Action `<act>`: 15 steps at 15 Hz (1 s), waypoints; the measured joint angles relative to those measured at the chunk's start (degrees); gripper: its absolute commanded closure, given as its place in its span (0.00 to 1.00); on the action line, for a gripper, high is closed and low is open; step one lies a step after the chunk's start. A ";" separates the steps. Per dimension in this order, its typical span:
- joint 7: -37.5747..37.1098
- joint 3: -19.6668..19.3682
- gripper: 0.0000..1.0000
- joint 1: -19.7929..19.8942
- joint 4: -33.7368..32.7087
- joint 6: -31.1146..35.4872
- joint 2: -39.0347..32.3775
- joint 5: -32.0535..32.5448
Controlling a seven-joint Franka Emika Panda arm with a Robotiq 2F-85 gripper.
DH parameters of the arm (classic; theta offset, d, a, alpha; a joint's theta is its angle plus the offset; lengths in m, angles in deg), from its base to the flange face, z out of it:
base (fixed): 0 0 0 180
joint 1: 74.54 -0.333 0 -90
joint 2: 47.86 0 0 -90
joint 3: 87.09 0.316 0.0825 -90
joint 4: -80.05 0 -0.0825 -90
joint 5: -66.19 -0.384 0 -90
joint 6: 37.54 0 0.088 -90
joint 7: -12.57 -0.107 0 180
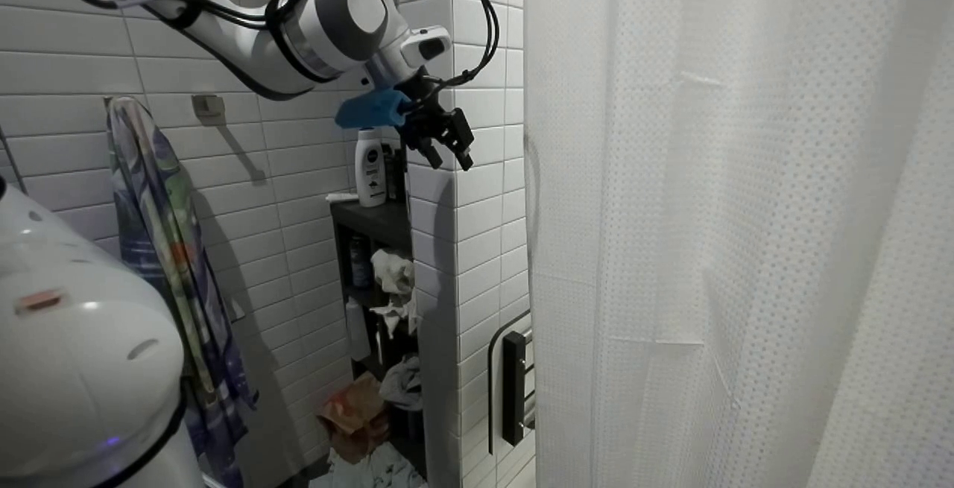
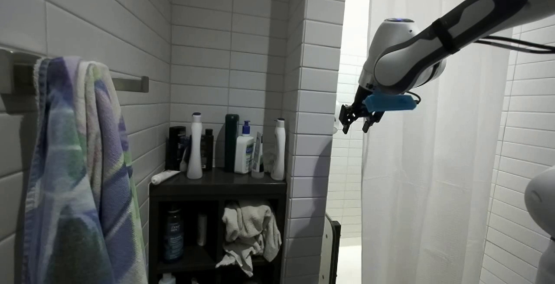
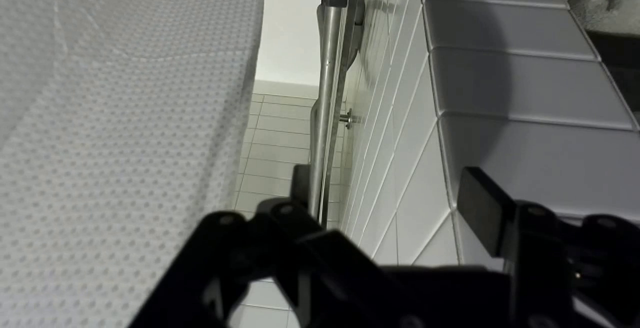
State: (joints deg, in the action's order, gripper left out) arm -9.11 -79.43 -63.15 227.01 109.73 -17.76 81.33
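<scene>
My black gripper [image 1: 449,160] hangs high by the white tiled wall corner [image 1: 477,205], its fingers pointing down. In the wrist view its two fingers [image 3: 482,208] stand wide apart with nothing between them. Behind that gap the tile edge [image 3: 400,188] runs away downward. A white dotted shower curtain [image 3: 140,142] fills the left of the wrist view, and the left finger is the nearer one to it. Also in an exterior view, the gripper [image 2: 355,128] appears between the wall corner and the curtain [image 2: 416,188]. A blue block [image 2: 390,102] is fixed at the wrist.
A dark shelf [image 2: 217,185] with several bottles, including a pump bottle [image 2: 244,154], stands beside the tiled corner. A multicoloured towel [image 2: 78,167] hangs from a wall rail [image 2: 130,84]. Below the gripper, a metal bar [image 3: 327,67] runs along a panel edge.
</scene>
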 measured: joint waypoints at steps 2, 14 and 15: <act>0.00 0.00 0.22 0.00 0.00 0.00 0.00 0.00; 0.00 0.00 0.00 0.00 0.01 0.00 0.00 0.00; 0.04 -0.04 0.00 0.00 0.06 0.00 0.00 0.00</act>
State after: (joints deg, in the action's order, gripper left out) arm -9.07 -79.46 -63.16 227.07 109.73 -17.75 81.33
